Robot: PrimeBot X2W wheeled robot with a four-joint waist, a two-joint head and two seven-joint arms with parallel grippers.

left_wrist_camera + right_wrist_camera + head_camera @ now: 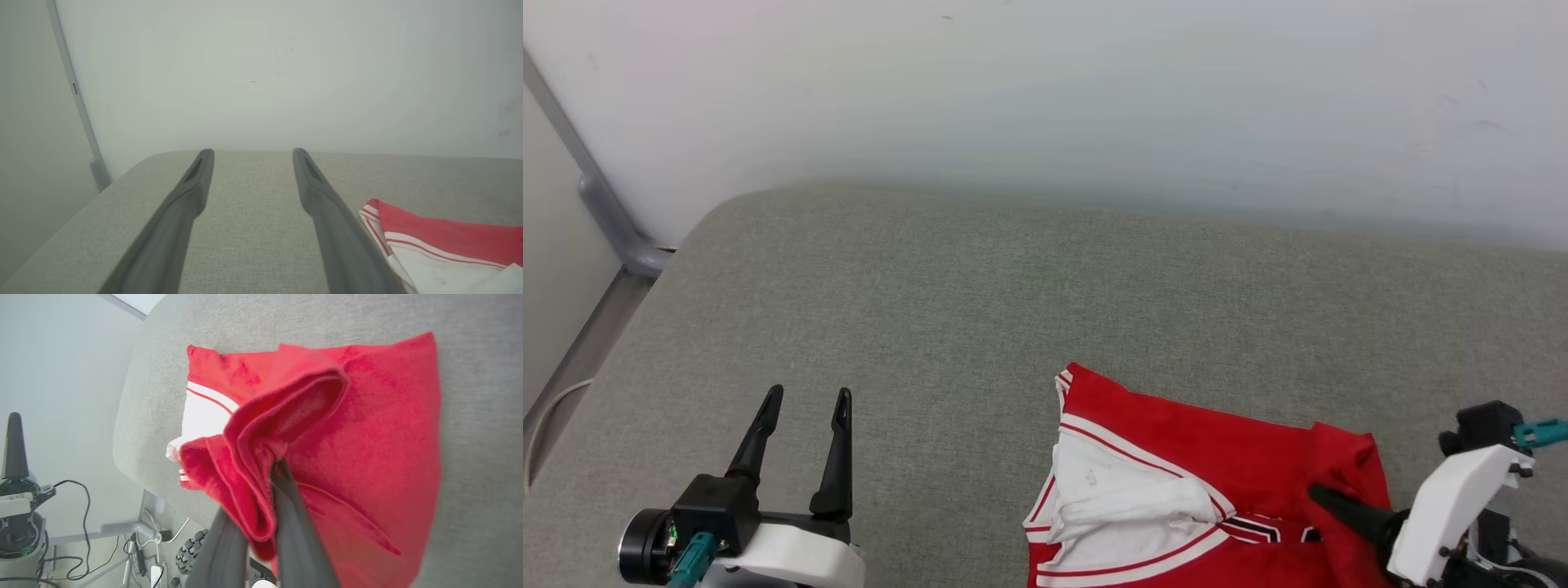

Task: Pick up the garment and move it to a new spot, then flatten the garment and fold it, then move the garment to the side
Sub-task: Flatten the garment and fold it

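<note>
Right tool (1316, 492), near right: clenched on a bunched fold of the red jersey T-shirt with white sleeve and striped trim (1192, 445), fabric pinched between both dark fingers. T-shirt lies partly folded on the near right part of the grey fabric-covered desk (931, 310). Left tool (807, 396), near left: released, fingers spread wide, over bare desk, well apart from the T-shirt. Plain white wall (1045, 98) at far side.

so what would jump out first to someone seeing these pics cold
The red garment with its white sleeve lies partly folded at the near right of the grey padded surface. The right gripper, jaws shut, pinches a raised fold of the red cloth. The left gripper, jaws wide open, hovers at the near left.
</note>
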